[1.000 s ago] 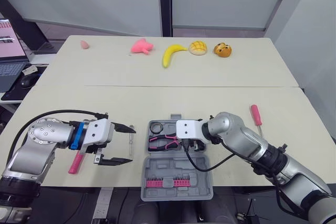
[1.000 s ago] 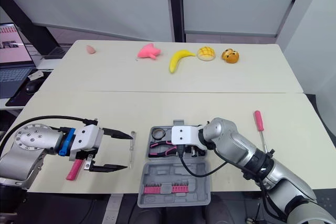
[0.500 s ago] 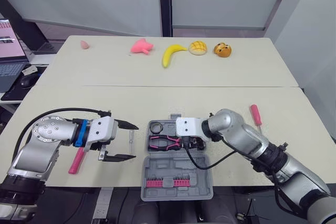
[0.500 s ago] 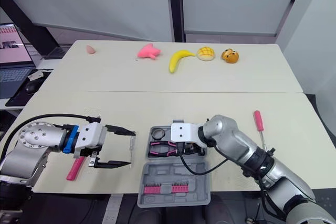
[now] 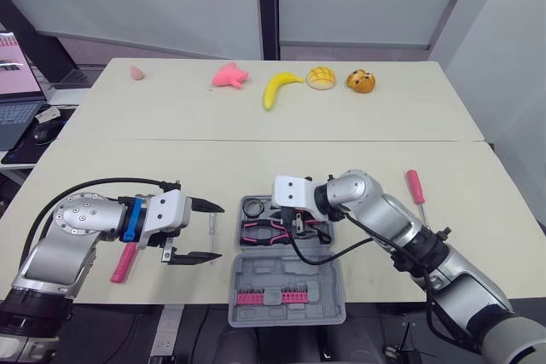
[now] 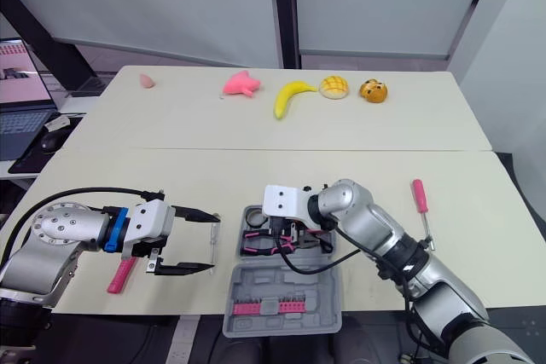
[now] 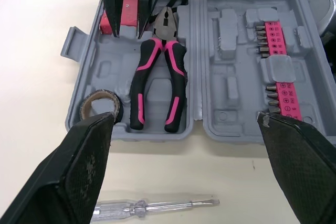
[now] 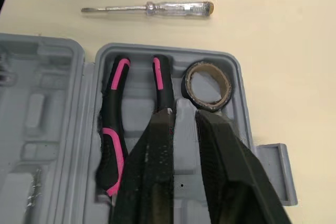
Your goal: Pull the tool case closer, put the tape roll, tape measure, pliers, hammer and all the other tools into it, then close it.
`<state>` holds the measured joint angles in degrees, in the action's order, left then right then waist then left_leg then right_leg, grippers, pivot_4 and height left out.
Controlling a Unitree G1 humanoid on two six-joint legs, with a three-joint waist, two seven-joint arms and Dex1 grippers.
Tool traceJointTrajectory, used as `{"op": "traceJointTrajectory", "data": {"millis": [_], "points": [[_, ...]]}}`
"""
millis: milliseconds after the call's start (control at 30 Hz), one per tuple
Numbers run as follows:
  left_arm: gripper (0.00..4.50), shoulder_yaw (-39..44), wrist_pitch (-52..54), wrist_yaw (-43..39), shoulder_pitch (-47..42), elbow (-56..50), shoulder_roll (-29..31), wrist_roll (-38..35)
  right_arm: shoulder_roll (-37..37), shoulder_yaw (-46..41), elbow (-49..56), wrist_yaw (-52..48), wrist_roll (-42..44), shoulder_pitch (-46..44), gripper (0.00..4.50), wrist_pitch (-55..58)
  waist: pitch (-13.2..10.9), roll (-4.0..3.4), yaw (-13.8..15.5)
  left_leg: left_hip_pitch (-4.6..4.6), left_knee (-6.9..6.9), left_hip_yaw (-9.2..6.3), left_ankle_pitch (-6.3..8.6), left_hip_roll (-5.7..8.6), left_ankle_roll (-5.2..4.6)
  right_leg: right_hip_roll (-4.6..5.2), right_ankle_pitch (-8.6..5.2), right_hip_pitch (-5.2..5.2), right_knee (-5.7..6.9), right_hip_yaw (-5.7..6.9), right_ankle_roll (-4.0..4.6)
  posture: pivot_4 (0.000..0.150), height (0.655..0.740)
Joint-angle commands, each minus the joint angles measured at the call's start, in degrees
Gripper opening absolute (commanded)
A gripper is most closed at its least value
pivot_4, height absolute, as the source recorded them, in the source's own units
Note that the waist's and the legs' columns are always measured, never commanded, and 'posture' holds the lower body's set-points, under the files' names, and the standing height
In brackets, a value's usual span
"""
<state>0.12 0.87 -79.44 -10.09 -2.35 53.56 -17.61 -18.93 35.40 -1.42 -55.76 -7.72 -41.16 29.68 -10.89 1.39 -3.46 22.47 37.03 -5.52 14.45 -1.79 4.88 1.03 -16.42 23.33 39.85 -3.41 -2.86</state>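
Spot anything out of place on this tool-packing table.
Yes: a banana, a yellow bun and a pink toy lie on the far table; they look odd for a tool job, well away from the open tool case.

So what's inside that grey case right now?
Pink-handled pliers and a tape roll lie in one half; a pink bit strip sits in the other. The right claw hides part of something red.
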Motion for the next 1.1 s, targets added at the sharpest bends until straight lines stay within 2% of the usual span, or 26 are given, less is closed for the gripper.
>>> {"op": "traceJointTrajectory", "data": {"millis": [33, 500, 700, 833, 900, 1100], "points": [[4.5, 1.4, -0.3, 0.1, 0.2, -0.7, 0.6, -0.8, 1.3, 0.7, -1.6, 1.2, -0.9, 0.4, 0.03, -2.4, 0.0, 0.0, 0.0, 0.0, 0.0, 0.0, 0.0, 0.0, 0.0, 0.0, 0.0, 0.0, 0.0, 0.0, 0.0, 0.15, 0.7255], [4.5, 1.8, -0.7, 0.4, 1.4, 0.4, 0.5, -0.7, 3.4, 3.7, -14.3, 3.1, -5.6, 2.9, 0.03, -5.3, 0.0, 0.0, 0.0, -0.13, -0.01, 0.03, 0.0, 0.0, 0.0, -0.01, 0.0, -0.06, 0.04, -0.03, 0.0, 0.15, 0.7255], [4.5, 2.1, 0.0, 0.8, 2.1, 0.0, 0.6, -0.8, 4.1, 3.2, -14.6, 3.4, -5.9, 3.5, 0.03, -9.1, 0.1, 0.02, 0.0, -0.44, -0.06, 0.16, 0.0, 0.0, 0.0, -0.01, -0.01, -0.21, 0.07, -0.17, 0.0, 0.15, 0.7255], [4.5, 2.9, 4.3, 3.2, 2.6, -0.6, 0.9, -1.1, 5.6, -1.2, -9.3, 4.3, -2.8, 3.5, 0.03, -11.3, 0.1, 0.02, -0.1, -0.45, -0.07, 0.18, 0.0, -0.02, 0.0, -0.04, -0.01, -0.19, 0.1, -0.21, 0.0, 0.15, 0.7255], [4.5, 3.9, 6.2, 4.6, 2.5, -0.2, 1.0, -1.5, 5.1, -5.6, -2.4, 3.8, 0.5, 4.5, 0.03, -10.7, 0.0, -0.01, -0.1, -0.4, -0.08, 0.18, 0.0, -0.02, 0.0, -0.05, -0.02, -0.14, 0.09, -0.2, 0.01, 0.15, 0.7255], [4.5, 6.7, 6.8, 4.9, 3.8, 0.9, 1.8, -1.5, -4.2, -16.0, 17.7, -0.3, 8.6, 10.4, 0.03, -5.3, 0.0, 0.0, 0.1, -0.19, -0.07, 0.15, 0.0, -0.02, 0.0, -0.01, -0.02, -0.05, 0.02, -0.16, 0.01, 0.15, 0.7255]]}}
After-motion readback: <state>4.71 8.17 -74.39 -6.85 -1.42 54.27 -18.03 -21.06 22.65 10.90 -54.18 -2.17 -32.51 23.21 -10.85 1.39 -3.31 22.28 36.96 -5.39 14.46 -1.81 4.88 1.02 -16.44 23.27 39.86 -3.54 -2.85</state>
